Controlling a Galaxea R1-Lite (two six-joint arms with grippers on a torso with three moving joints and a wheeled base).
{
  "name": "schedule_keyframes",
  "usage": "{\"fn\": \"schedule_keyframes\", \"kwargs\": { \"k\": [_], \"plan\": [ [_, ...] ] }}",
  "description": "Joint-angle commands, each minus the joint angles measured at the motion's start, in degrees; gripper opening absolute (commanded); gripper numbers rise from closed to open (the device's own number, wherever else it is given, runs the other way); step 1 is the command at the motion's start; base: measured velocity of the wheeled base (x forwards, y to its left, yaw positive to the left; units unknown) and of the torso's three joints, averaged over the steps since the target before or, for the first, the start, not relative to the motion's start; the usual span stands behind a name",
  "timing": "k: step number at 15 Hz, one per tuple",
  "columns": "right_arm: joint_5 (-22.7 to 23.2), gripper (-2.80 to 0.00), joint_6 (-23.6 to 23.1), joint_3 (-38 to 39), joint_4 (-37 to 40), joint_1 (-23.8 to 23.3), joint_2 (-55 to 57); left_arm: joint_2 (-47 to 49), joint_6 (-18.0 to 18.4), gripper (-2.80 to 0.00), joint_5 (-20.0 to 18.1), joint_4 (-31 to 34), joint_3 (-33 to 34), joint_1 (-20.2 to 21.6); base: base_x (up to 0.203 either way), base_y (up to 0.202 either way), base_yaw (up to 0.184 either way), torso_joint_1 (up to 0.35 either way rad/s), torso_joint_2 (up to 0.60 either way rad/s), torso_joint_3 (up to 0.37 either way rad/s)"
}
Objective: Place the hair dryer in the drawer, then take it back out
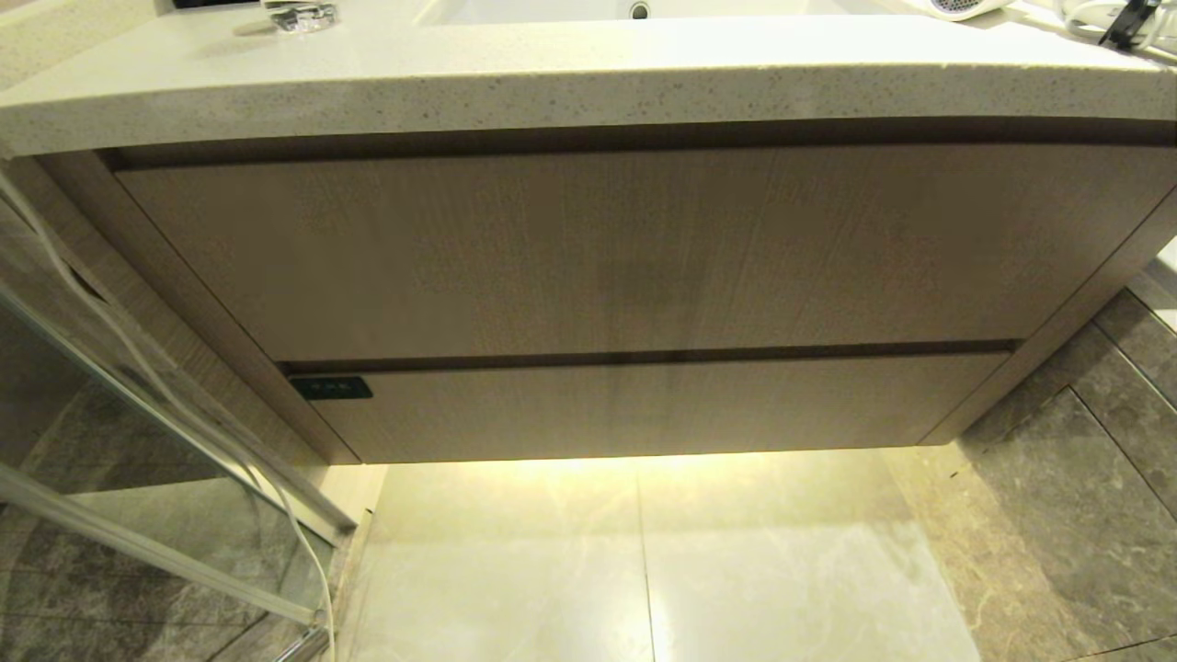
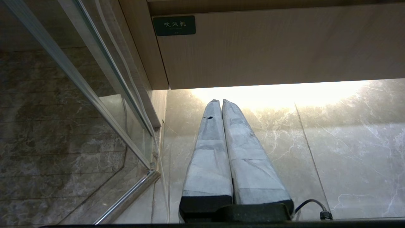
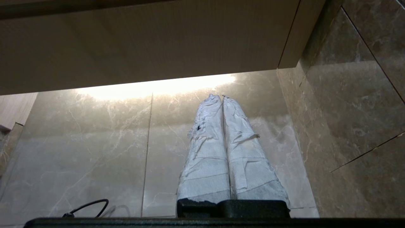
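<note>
Hair dryer (image 1: 956, 6) on surface (image 1: 552, 83), far right; drawer (image 1: 644, 405) shut. Left claw (image 2: 220, 101), right claw (image 3: 221, 96) closed, empty, low. We expect handleless front to slip; cord may snag.

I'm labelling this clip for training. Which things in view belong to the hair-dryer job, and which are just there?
Belongs to the job:
- hair dryer, on the counter's far right
- drawer, shut, with dark label

Just there:
- upper panel
- counter
- sink
- glass door
- floor tiles
</note>
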Motion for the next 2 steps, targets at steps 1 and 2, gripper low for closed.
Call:
{"fn": "schedule_keyframes", "kwargs": {
  "k": [1,2],
  "plan": [
    [0.0,-2.80,0.0,0.1,0.0,0.0,0.2,0.0,0.0,-2.80,0.0,0.0,0.0,0.0,0.000,0.000,0.000,0.000,0.00,0.000],
    [0.1,-2.80,0.0,0.1,-0.1,0.0,0.2,0.0,0.0,-2.80,0.0,0.0,0.0,0.0,0.000,0.000,0.000,0.000,0.00,0.000]
  ]
}}
